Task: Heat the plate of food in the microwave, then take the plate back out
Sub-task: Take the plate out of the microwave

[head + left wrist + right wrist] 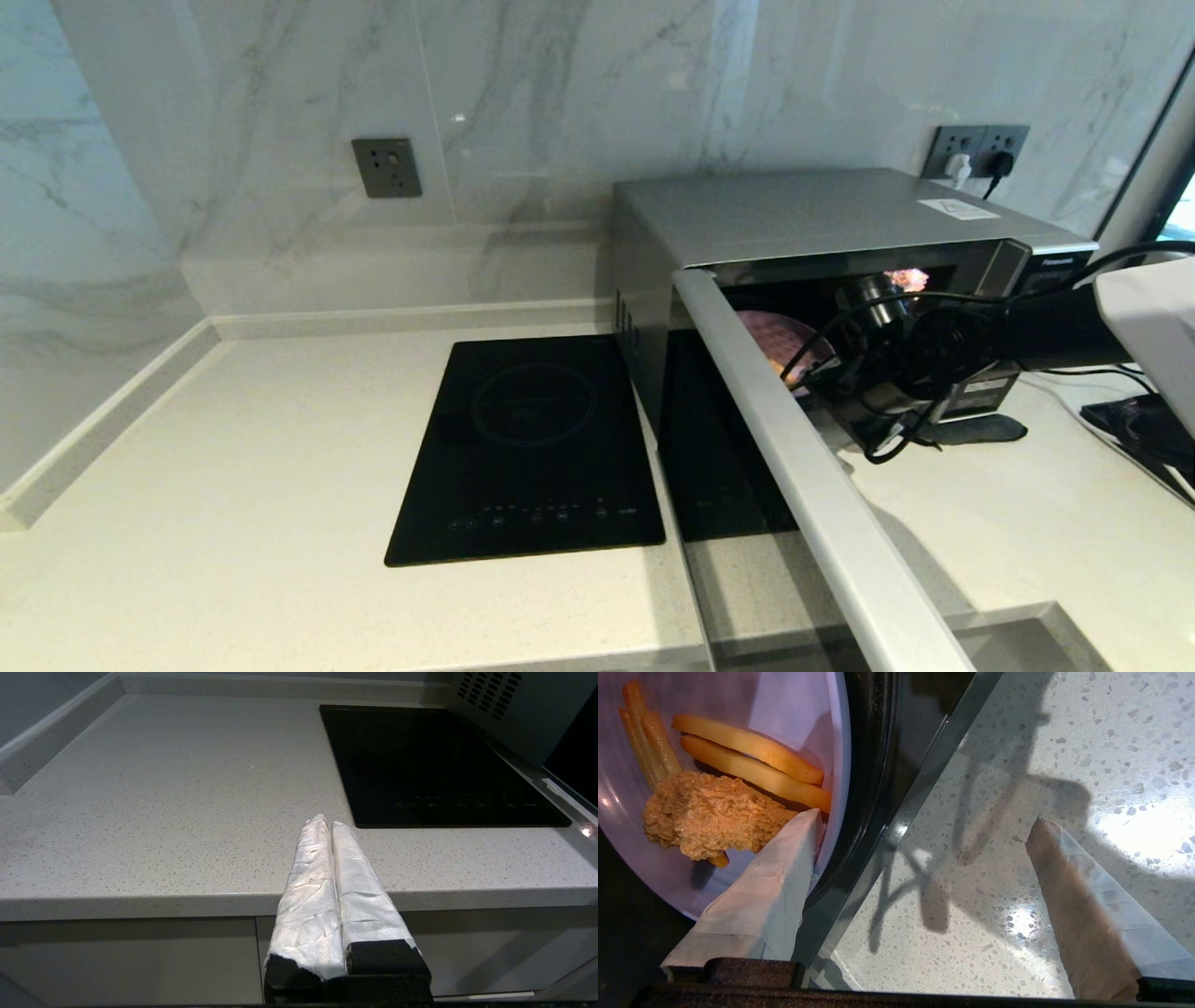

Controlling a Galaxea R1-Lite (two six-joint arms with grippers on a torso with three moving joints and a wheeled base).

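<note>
The microwave (840,219) stands on the counter (233,467) against the marble wall, its door (803,467) swung wide open toward the robot. The plate of food (780,341) sits inside the cavity, near the front opening; in the head view only a lilac sliver of it shows behind the door edge. The right gripper (924,826) reaches in at the mouth of the microwave with its fingers spread well apart: one taped finger (780,868) lies over the plate's rim beside the brown crumbed piece (710,816) and the orange fries (752,760), the other finger (1069,877) hangs over the speckled counter outside. Whether the inner finger actually touches the plate is hard to say. The left gripper (329,823) waits at the counter's front edge, near the black hob (434,760), its two wrapped fingers pressed together on nothing
</note>
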